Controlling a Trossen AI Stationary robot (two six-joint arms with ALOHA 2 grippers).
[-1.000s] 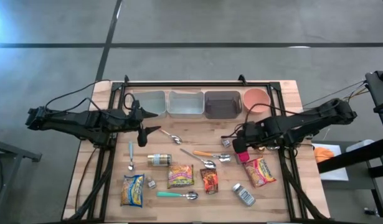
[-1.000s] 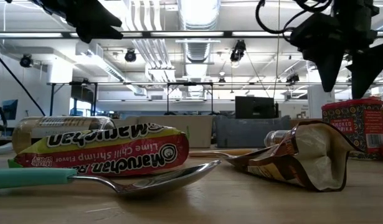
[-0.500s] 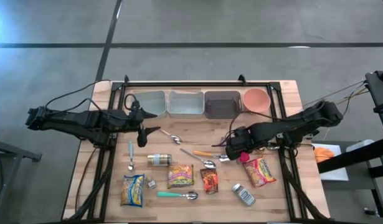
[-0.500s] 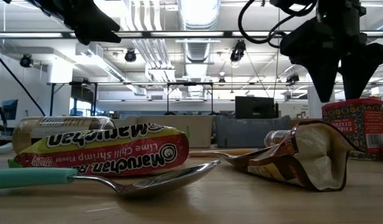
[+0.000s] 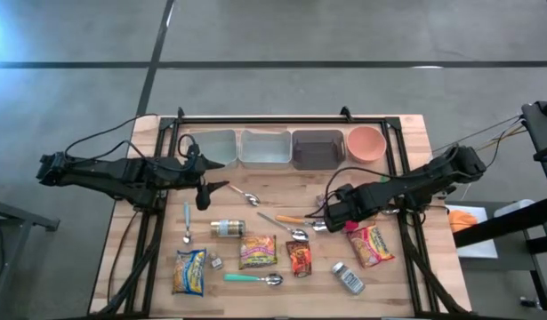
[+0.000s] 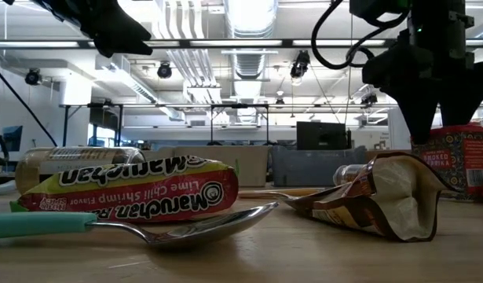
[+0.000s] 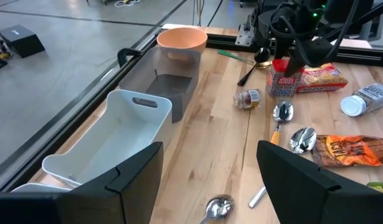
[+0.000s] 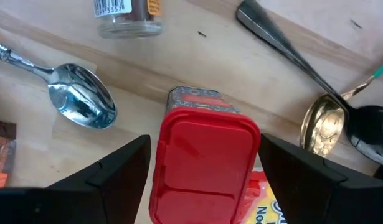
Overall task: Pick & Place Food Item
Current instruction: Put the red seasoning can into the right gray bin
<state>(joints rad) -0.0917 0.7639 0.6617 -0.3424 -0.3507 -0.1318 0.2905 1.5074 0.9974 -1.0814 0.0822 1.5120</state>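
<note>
right end effector [image 8: 203, 163]: open astride red-lidded tin [image 8: 205, 163] (seemingly not gripped) | left end effector [image 7: 207, 180]: open, empty

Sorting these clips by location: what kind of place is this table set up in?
Probably a big open lab or workshop: ceiling ducts and strip lights overhead, desks with a monitor behind, and a bare concrete floor around the wooden table.
</note>
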